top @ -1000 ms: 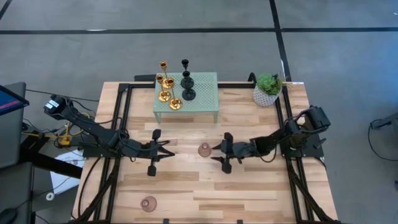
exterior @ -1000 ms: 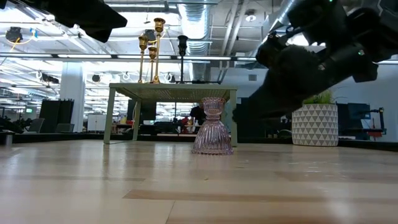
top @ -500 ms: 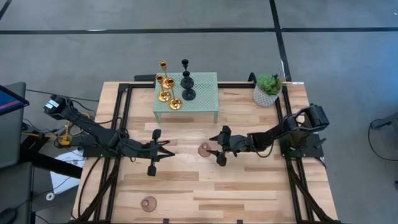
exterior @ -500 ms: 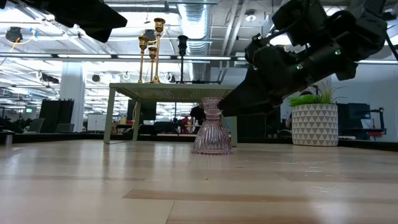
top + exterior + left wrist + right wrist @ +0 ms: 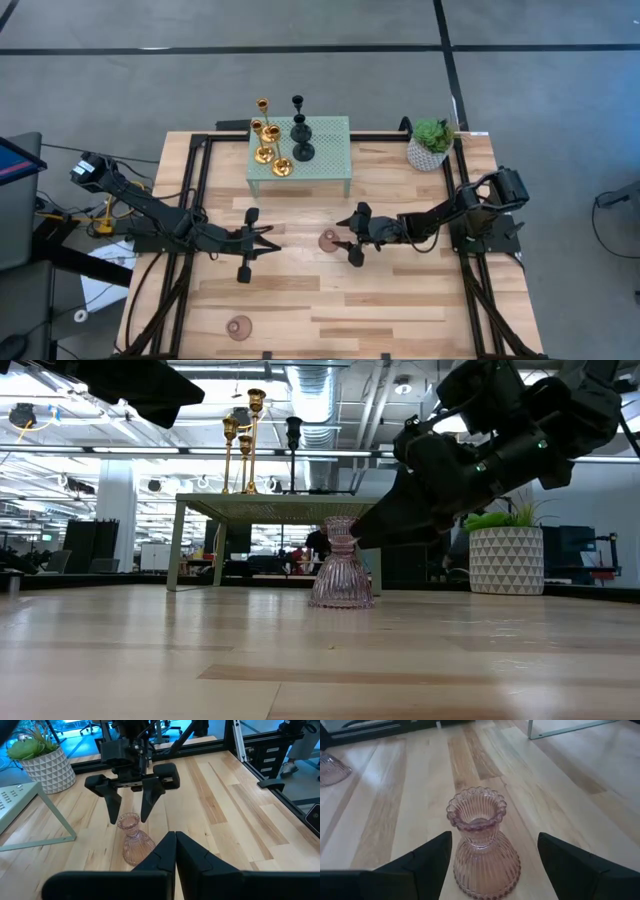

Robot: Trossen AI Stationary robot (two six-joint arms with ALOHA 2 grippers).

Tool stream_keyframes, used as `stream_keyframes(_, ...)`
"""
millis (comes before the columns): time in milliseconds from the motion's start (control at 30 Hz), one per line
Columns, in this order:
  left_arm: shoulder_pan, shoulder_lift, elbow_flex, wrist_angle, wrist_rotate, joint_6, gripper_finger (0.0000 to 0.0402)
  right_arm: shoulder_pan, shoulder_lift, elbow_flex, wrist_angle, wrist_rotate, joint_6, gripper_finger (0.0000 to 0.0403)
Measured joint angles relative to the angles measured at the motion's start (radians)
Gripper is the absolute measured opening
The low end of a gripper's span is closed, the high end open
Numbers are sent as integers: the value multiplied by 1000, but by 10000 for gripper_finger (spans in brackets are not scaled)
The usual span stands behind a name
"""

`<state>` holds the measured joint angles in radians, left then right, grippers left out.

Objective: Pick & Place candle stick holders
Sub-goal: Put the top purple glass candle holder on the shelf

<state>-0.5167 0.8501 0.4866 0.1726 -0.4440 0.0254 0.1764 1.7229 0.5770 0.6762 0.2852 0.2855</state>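
The right gripper (image 5: pixel 345 237) had its fingers (image 5: pixel 427 860) spread wide, one on each side of the pink glass candle holder (image 5: pixel 481 845), which stood upright on the desk (image 5: pixel 400 290) between them, untouched by either. The left gripper (image 5: pixel 268 243) hung high over the desk well apart from that holder, its fingers (image 5: pixel 172 851) pressed together and empty. Beyond the right fingers, the gold candle holders (image 5: pixel 268 140) and black candle holders (image 5: pixel 300 130) stood on the small green stand (image 5: pixel 330 150), and another pink glass holder (image 5: pixel 238 326) stood near the desk's front edge.
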Motion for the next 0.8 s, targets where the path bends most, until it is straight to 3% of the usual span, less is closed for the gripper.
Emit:
stream_keyframes(267, 0, 0, 0, 0, 0, 0, 10, 1, 2, 3, 12, 1, 69, 285)
stream_keyframes(600, 0, 0, 0, 0, 0, -3, 10, 32, 206, 136, 12, 4, 6, 286)
stream_keyframes(800, 0, 0, 0, 0, 0, -3, 10, 25, 211, 159, 13, 4, -5, 286)
